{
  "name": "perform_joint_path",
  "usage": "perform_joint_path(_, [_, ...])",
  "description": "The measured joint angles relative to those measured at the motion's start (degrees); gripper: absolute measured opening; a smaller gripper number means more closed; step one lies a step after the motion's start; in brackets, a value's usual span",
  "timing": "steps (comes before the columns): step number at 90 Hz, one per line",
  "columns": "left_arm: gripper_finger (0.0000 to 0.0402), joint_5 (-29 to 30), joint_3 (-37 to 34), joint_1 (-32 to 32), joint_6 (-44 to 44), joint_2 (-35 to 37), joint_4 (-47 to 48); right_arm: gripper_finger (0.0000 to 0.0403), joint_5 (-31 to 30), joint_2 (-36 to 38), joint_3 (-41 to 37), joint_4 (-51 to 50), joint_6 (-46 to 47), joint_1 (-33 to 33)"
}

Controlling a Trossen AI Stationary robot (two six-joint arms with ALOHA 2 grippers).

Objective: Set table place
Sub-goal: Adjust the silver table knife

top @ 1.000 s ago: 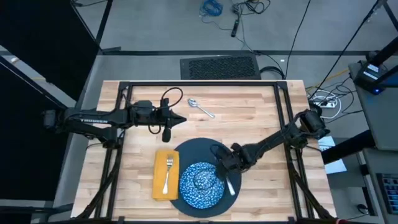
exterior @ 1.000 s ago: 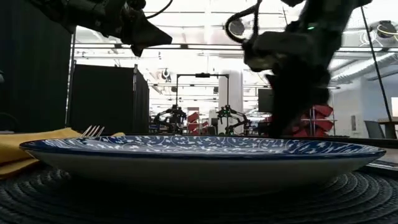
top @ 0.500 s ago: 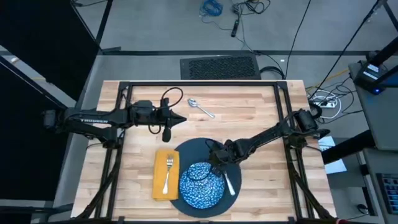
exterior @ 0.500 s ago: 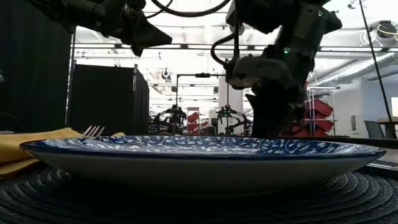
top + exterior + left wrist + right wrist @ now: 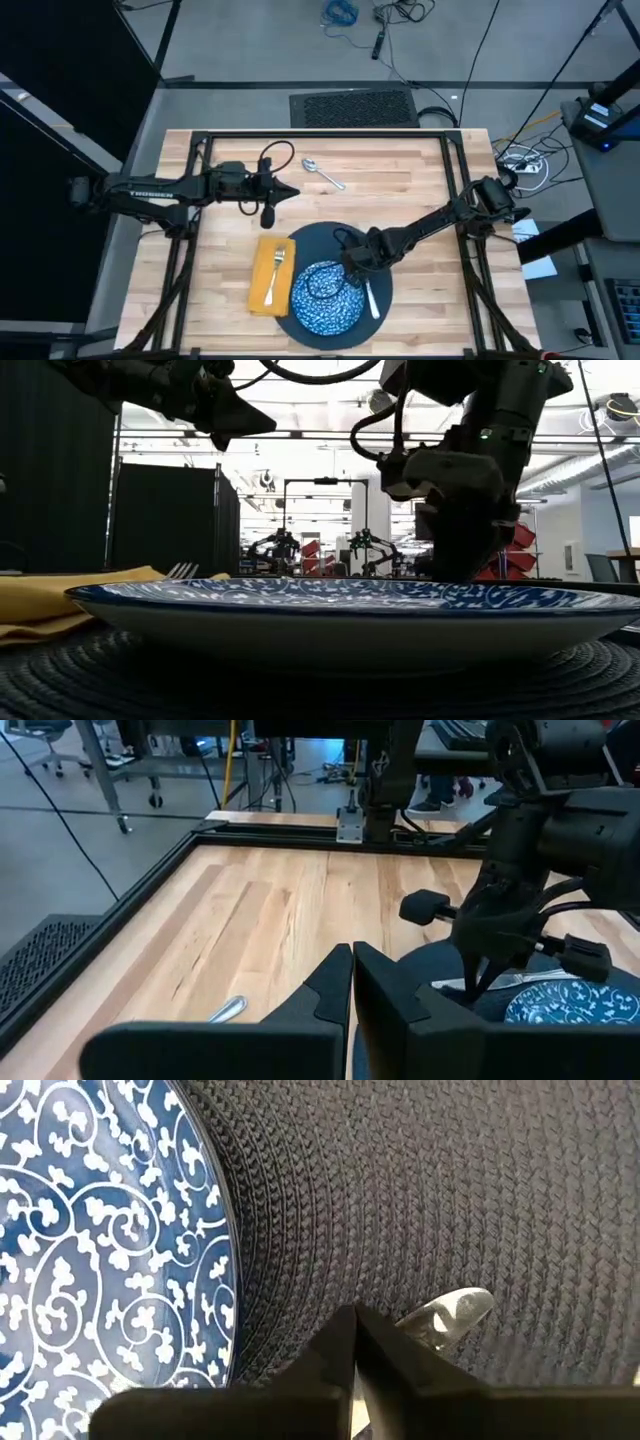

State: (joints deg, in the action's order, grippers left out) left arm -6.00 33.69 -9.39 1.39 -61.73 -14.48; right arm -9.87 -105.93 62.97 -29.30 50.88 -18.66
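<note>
The counter [image 5: 400, 190] is a large top of light wooden planks inside a thin black frame. On its near half lies a dark round woven mat [image 5: 322, 245] (seen from above it reads as slate-blue). A blue-and-white patterned plate [image 5: 322, 296] sits flat on the mat. Just left of the mat lies a mustard-yellow napkin [image 5: 259, 290], slightly skewed, with a silver fork [image 5: 274, 270] on it. A knife [image 5: 372, 298] rests on the mat's right part. A spoon [image 5: 322, 174] lies well beyond the mat.

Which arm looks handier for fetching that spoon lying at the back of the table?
Left. Its pincer hangs just beside the spoon, while the right pincer is down at the round mat by the plate.
</note>
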Motion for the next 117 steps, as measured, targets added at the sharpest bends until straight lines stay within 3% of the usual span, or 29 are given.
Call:
perform_joint_path(17, [0.0, 0.0, 0.0, 0.0, 0.0, 0.0, 0.0, 0.0, -3.5, 1.6, 0.0, 0.4, -0.8, -0.2])
perform_joint_path(117, [0.0, 0.0, 0.0, 0.0, -0.9, 0.0, 0.0, 0.0, 1.2, 1.1, 0.0, -3.7, 3.0, -2.1])
